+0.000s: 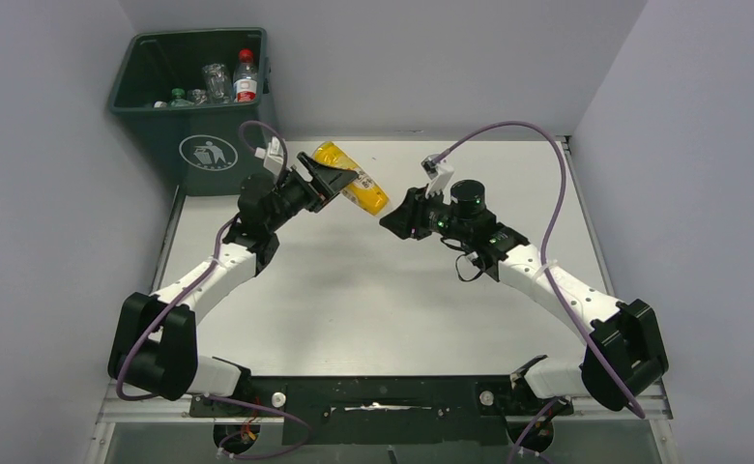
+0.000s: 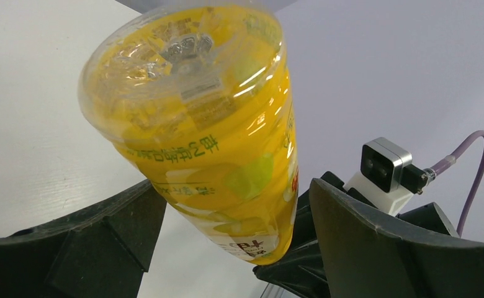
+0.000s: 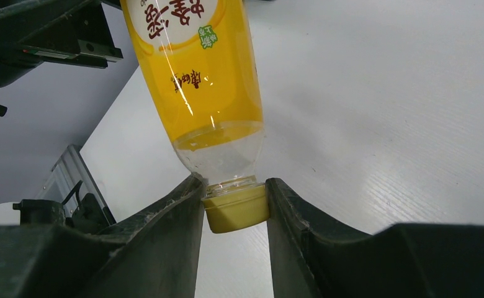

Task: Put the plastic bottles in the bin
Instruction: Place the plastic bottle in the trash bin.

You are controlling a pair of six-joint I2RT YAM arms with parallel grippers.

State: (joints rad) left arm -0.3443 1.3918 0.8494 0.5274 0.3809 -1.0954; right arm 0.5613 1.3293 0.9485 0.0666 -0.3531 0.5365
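A yellow plastic bottle (image 1: 354,181) hangs tilted above the table between my two grippers. My right gripper (image 3: 234,186) is shut on its yellow cap (image 3: 236,212), with the bottle body (image 3: 196,74) reaching away from it. My left gripper (image 2: 233,192) is open, and its jaws straddle the lower body of the bottle (image 2: 202,124); a gap shows at the right finger (image 2: 363,236). In the top view the left gripper (image 1: 327,184) is at the bottle's base end and the right gripper (image 1: 394,218) at its cap end. The dark green bin (image 1: 199,145) stands at the far left and holds several bottles (image 1: 246,77).
The bin stands on the table's far left corner, against the left wall. Grey walls close in the left, back and right sides. The right wrist camera (image 2: 385,167) shows beyond the bottle in the left wrist view.
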